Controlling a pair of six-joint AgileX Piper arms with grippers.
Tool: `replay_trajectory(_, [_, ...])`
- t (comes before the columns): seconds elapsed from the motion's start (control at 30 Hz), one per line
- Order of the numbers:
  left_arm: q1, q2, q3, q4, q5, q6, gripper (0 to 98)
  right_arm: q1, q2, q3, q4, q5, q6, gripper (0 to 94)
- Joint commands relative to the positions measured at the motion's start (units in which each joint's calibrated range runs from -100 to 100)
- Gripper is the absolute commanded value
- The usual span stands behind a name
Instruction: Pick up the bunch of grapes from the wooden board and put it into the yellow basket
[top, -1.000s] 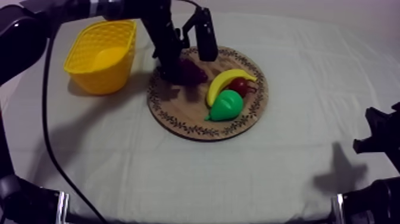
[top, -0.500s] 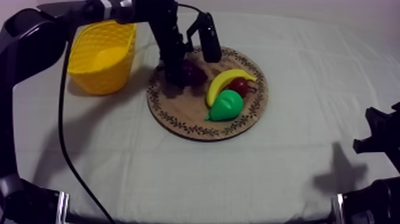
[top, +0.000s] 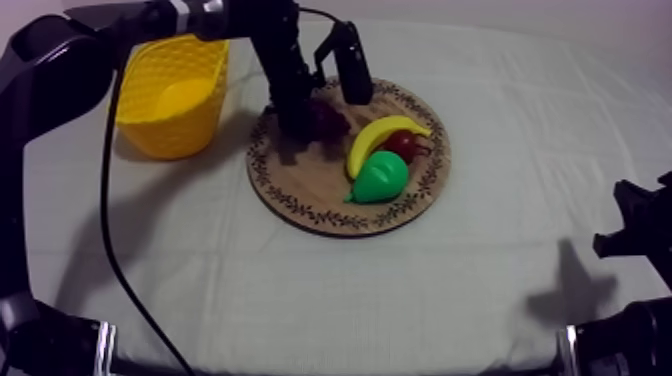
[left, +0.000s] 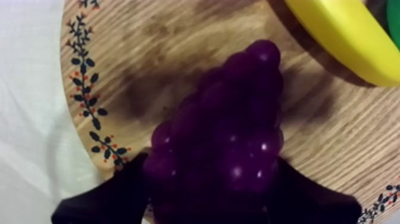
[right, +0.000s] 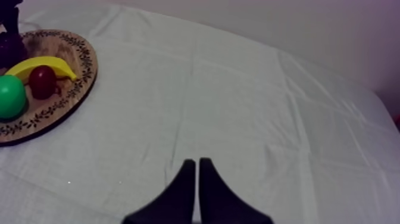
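From above, the left claw (top: 303, 120) stood down on the round wooden board (top: 320, 200), right at the knobbly purple grapes (top: 327, 120). Just beside them lay a curved banana (top: 385, 135), a small red fruit (top: 405, 146) and a smooth green pear (top: 380, 176). The yellow lattice basket (top: 170, 95) sat near the board on the cloth-covered counter (top: 300, 290).

Left wrist view: black fingers (left: 104, 202) pressed either side of the grapes, clamped on the bunch over grained wood.

Right wrist view: the right claw (right: 194, 190) was closed to a narrow wedge, holding nothing.
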Motion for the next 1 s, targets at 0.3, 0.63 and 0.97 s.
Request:
replay_trajectory(0.3, [0.44,-3.82,3.19,-0.07,-1.19,0.82,51.8,0.01,-0.02,-0.01,0.01,-0.03,0.0,0.5])
replay_trajectory(0.63, [-0.29,-22.65,25.16,2.32,-15.51,7.96,51.8,0.01,-0.02,-0.01,0.01,-0.03,0.0,0.5])
replay_trajectory(0.97, [-0.07,-43.63,38.35,3.19,-15.55,20.01,48.6,0.01,-0.02,-0.01,0.01,-0.03,0.0,0.5])
